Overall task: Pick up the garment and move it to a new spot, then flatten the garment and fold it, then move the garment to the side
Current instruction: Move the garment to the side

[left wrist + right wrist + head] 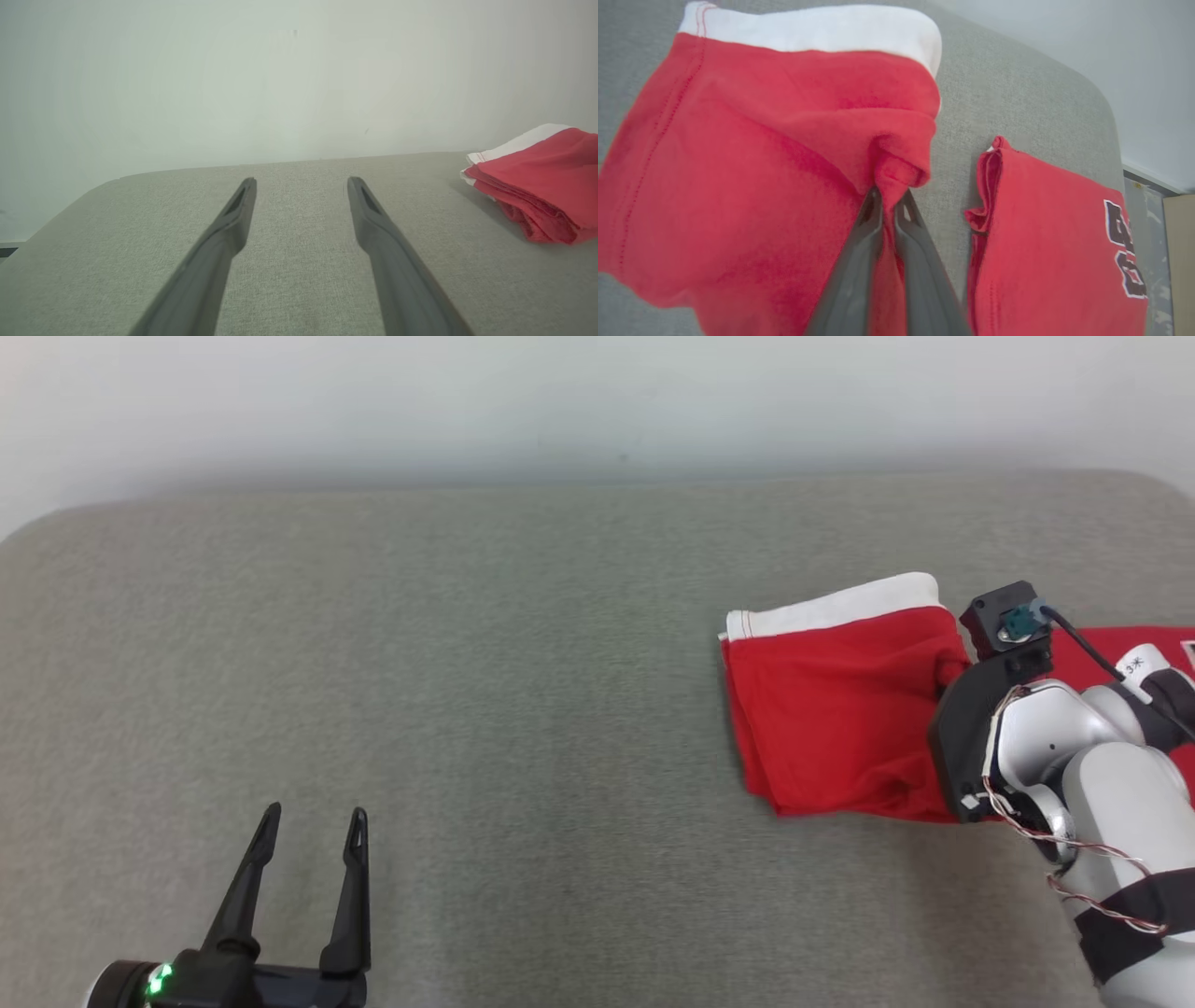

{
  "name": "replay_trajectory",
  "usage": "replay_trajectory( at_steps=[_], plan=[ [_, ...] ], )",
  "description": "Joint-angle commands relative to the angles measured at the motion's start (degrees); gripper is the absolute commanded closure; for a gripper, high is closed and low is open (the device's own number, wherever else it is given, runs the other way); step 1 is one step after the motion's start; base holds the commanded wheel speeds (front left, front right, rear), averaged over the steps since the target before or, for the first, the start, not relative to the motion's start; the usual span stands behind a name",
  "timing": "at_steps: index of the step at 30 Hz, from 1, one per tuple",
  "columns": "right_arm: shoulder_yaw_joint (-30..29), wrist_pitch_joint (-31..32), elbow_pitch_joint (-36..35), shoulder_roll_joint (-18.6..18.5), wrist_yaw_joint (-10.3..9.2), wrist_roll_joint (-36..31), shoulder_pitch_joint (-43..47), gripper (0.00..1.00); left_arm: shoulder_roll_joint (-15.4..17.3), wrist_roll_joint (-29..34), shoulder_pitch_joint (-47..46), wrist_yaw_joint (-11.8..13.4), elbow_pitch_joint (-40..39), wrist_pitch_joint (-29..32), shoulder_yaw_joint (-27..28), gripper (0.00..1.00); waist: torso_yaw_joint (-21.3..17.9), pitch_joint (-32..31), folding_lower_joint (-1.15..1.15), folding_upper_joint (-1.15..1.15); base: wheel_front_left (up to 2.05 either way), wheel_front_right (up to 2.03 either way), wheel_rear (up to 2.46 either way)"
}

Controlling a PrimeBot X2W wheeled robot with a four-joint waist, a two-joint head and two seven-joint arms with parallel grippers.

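Pinching a bunched edge of the red white-banded garment (831, 709), the clenched right gripper (887, 200) is angling inward, wrist bent low over the grey cushion (467, 663); the garment is lying leftward of it. The left gripper (316, 814) is hovering released, well apart.

Soft, even light; blur close to the lenses.
The wall (597, 401) is bright and washed out. The garment (537, 186) throws a faint, soft-edged shadow on the table (299, 242) to its left in the left wrist view. Fingers of the left gripper (301, 184) and right gripper (888, 198) go soft toward the bottom edges, as does the garment's lower edge in the right wrist view.
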Motion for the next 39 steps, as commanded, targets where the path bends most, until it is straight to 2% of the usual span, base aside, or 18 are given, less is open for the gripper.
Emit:
replay_trajectory(
  at_steps=[1,8,16,25,33,34,35,39],
  plan=[
    [1.10,-0.43,-0.11,-1.16,0.03,0.52,-0.01,1.00,0.35,0.24,0.83,0.09,-0.35,-0.15,0.14,0.00,-3.79,-1.96,0.00,-0.01,0.00,0.00,0.00],
    [6.47,-4.60,3.08,-7.65,0.03,0.29,-4.28,1.00,1.73,0.13,0.27,0.09,-1.08,-0.15,-0.41,0.00,-6.77,0.28,0.00,-0.01,0.00,0.00,0.00],
    [5.60,-11.30,9.52,-11.46,0.02,-1.75,-9.07,1.00,4.25,0.22,-1.01,0.09,-2.12,-0.15,-1.20,0.00,-7.83,4.25,0.00,-0.01,0.00,0.00,0.00],
    [-4.90,-18.15,17.60,-14.55,0.01,-6.74,-7.83,1.00,6.82,0.50,-1.68,0.09,-3.51,-0.15,-2.52,0.00,-6.36,7.84,0.00,-0.01,0.00,0.00,0.00],
    [-15.45,-24.51,22.38,-12.28,0.01,-15.00,-6.88,1.00,8.75,0.95,-2.18,0.09,-4.53,-0.15,-3.44,0.00,-5.19,10.42,0.00,-0.01,0.00,0.00,0.00],
    [-16.58,-25.86,22.39,-11.86,0.01,-16.12,-6.95,0.70,8.79,1.09,-2.34,0.09,-4.64,-0.15,-3.64,0.00,-5.07,10.64,0.00,-0.01,0.00,0.00,0.00],
    [-17.29,-26.51,22.78,-11.37,0.01,-17.45,-6.77,0.00,8.86,1.35,-2.48,0.13,-4.73,-0.15,-3.81,0.00,-4.96,10.75,0.00,-0.01,0.00,0.00,0.00],
    [-20.09,-29.16,23.74,-9.58,0.01,-21.53,-6.56,0.00,8.66,2.40,-3.52,0.39,-5.69,-0.17,-4.53,0.00,-4.51,10.72,0.00,-0.01,0.00,0.00,0.00]
  ],
)
